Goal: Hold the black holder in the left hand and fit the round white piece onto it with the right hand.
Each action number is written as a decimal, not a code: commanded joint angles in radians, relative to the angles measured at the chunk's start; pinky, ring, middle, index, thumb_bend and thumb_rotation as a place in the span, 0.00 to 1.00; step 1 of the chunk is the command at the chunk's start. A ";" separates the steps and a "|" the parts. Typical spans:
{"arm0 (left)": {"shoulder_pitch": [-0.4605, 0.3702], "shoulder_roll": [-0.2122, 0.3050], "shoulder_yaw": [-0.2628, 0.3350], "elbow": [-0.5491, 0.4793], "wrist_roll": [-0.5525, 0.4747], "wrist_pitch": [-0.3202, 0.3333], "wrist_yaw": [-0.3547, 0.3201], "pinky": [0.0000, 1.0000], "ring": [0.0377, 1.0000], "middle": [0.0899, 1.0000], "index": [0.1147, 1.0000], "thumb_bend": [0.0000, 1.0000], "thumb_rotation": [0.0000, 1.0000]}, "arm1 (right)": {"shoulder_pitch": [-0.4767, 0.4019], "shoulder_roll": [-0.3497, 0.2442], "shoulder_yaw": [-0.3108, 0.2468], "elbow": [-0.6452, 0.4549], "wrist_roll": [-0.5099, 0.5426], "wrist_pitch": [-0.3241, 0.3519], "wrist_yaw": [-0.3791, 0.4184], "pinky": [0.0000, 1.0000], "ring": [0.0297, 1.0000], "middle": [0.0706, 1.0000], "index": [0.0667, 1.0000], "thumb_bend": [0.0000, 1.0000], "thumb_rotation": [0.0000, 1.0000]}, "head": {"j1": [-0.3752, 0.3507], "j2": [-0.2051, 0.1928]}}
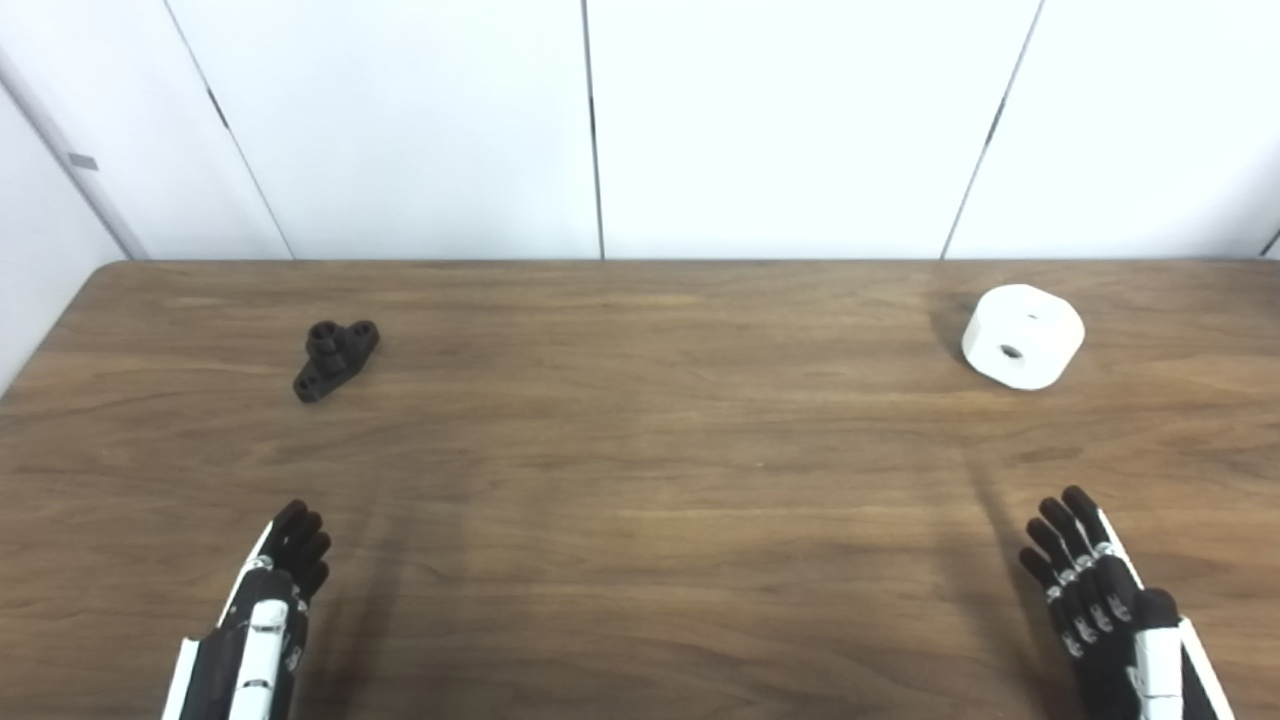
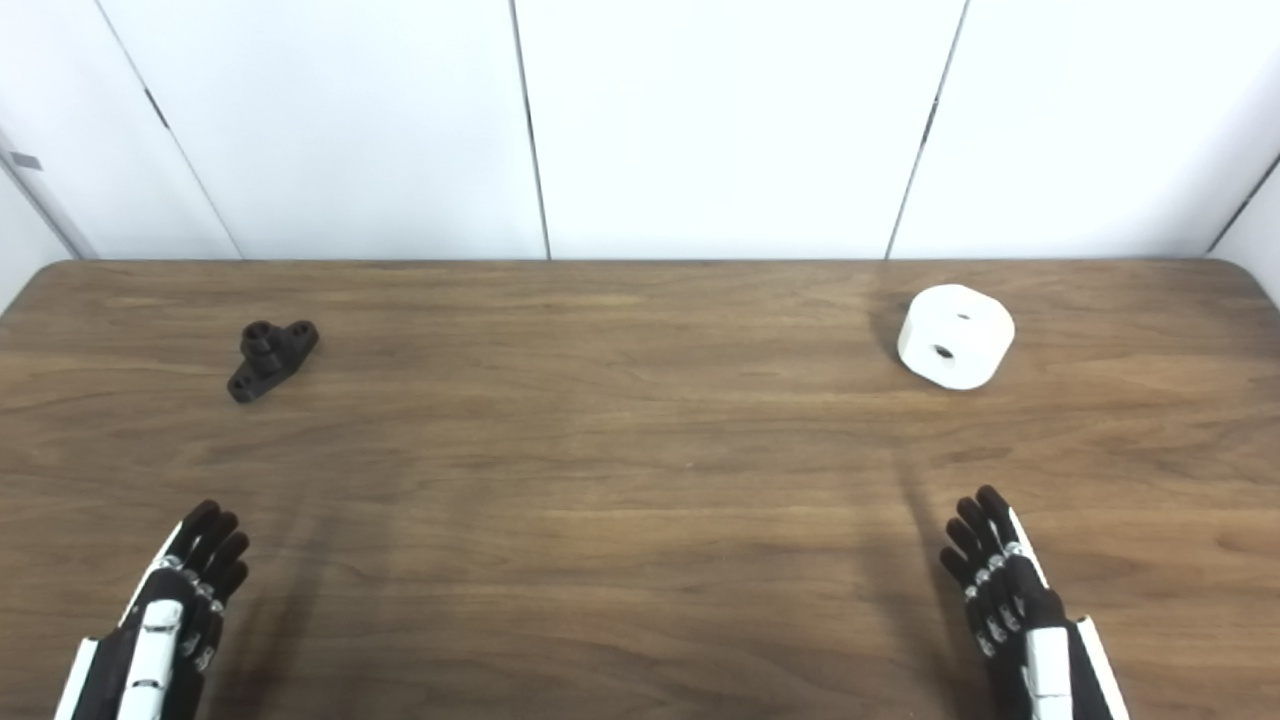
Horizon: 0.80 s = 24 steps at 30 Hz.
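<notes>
The black holder (image 1: pixel 336 358) lies on the wooden table at the far left, a small flanged piece with an upright stub. The round white piece (image 1: pixel 1022 336) sits at the far right, a thick disc with a small hole in its face. My left hand (image 1: pixel 262 620) is open and empty near the front left edge, well short of the holder. My right hand (image 1: pixel 1105 600) is open and empty near the front right edge, well short of the white piece. The same layout shows in the right eye view, with the holder (image 2: pixel 271 359) and the white piece (image 2: pixel 955 336).
The wooden table (image 1: pixel 640 470) runs to a white panelled wall at the back. Its left corner is rounded.
</notes>
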 commanded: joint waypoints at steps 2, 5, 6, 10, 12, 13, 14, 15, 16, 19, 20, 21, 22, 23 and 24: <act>0.007 -0.001 0.008 -0.022 -0.007 -0.027 -0.001 0.97 0.95 0.94 0.93 0.38 0.77 | 0.001 -0.004 -0.002 -0.040 0.004 -0.006 -0.001 0.94 0.96 0.96 0.96 0.64 1.00 | 0.001 0.001; 0.007 -0.003 0.009 -0.023 -0.001 -0.026 0.001 0.96 0.94 0.94 0.92 0.39 0.77 | 0.001 -0.005 -0.002 -0.038 0.005 -0.009 0.001 0.95 0.96 0.96 0.96 0.63 1.00 | 0.001 0.001; 0.007 -0.002 0.008 -0.025 -0.003 -0.024 0.001 0.96 0.94 0.94 0.92 0.39 0.77 | 0.001 -0.006 -0.002 -0.037 0.006 -0.009 0.002 0.95 0.96 0.96 0.97 0.63 1.00 | 0.001 0.001; 0.007 -0.003 0.009 -0.025 -0.001 -0.020 0.003 0.96 0.94 0.93 0.91 0.40 0.77 | 0.000 -0.005 -0.001 -0.037 0.006 -0.007 0.001 0.94 0.96 0.96 0.97 0.63 1.00 | 0.002 0.002; 0.007 -0.002 0.009 -0.025 -0.001 -0.024 0.002 0.95 0.94 0.94 0.92 0.39 0.77 | 0.001 -0.004 -0.001 -0.038 0.005 -0.005 0.000 0.94 0.96 0.96 0.96 0.64 1.00 | 0.002 0.002; 0.007 -0.002 0.009 -0.026 0.000 -0.024 0.002 0.96 0.94 0.94 0.92 0.39 0.77 | 0.001 -0.004 -0.001 -0.037 0.006 -0.006 0.000 0.94 0.96 0.96 0.96 0.64 1.00 | 0.002 0.002; 0.008 -0.002 0.009 -0.026 -0.001 -0.024 0.002 0.96 0.94 0.94 0.92 0.39 0.77 | 0.001 -0.004 -0.001 -0.037 0.007 -0.006 0.001 0.95 0.96 0.96 0.96 0.64 1.00 | 0.002 0.002; 0.009 -0.001 0.009 -0.025 -0.002 -0.025 0.001 0.96 0.94 0.94 0.92 0.39 0.77 | 0.002 -0.003 -0.001 -0.037 0.009 -0.007 0.001 0.95 0.96 0.96 0.96 0.64 1.00 | 0.002 0.003; 0.009 0.000 0.009 -0.024 -0.002 -0.028 -0.001 0.96 0.95 0.94 0.92 0.39 0.77 | 0.002 -0.003 -0.001 -0.037 0.010 -0.008 0.002 0.95 0.96 0.96 0.96 0.64 1.00 | 0.002 0.003; 0.009 0.001 0.010 -0.022 -0.007 -0.033 -0.004 0.97 0.95 0.94 0.92 0.38 0.77 | 0.003 -0.004 -0.001 -0.038 0.009 -0.008 0.002 0.94 0.96 0.96 0.96 0.64 1.00 | 0.002 0.004; 0.009 0.000 0.010 -0.022 -0.009 -0.032 -0.004 0.97 0.95 0.94 0.93 0.38 0.77 | 0.002 -0.005 -0.001 -0.038 0.008 -0.009 0.002 0.94 0.96 0.96 0.96 0.63 1.00 | 0.002 0.004; 0.010 0.000 0.010 -0.022 -0.011 -0.031 -0.004 0.97 0.95 0.94 0.92 0.38 0.77 | 0.002 -0.005 -0.001 -0.037 0.008 -0.010 0.003 0.94 0.96 0.96 0.96 0.63 1.00 | 0.002 0.004; 0.010 0.000 0.010 -0.022 -0.012 -0.030 -0.004 0.96 0.95 0.94 0.92 0.39 0.77 | 0.002 -0.006 -0.001 -0.037 0.008 -0.010 0.003 0.94 0.96 0.96 0.96 0.63 1.00 | 0.002 0.004; 0.009 0.000 0.010 -0.022 -0.012 -0.030 -0.004 0.96 0.95 0.94 0.92 0.40 0.77 | 0.002 -0.006 -0.001 -0.037 0.007 -0.011 0.003 0.94 0.96 0.96 0.97 0.63 1.00 | 0.002 0.004; 0.009 0.000 0.010 -0.023 -0.012 -0.030 -0.004 0.96 0.95 0.94 0.92 0.40 0.77 | 0.002 -0.005 -0.001 -0.037 0.005 -0.011 0.003 0.94 0.96 0.96 0.97 0.63 1.00 | 0.002 0.004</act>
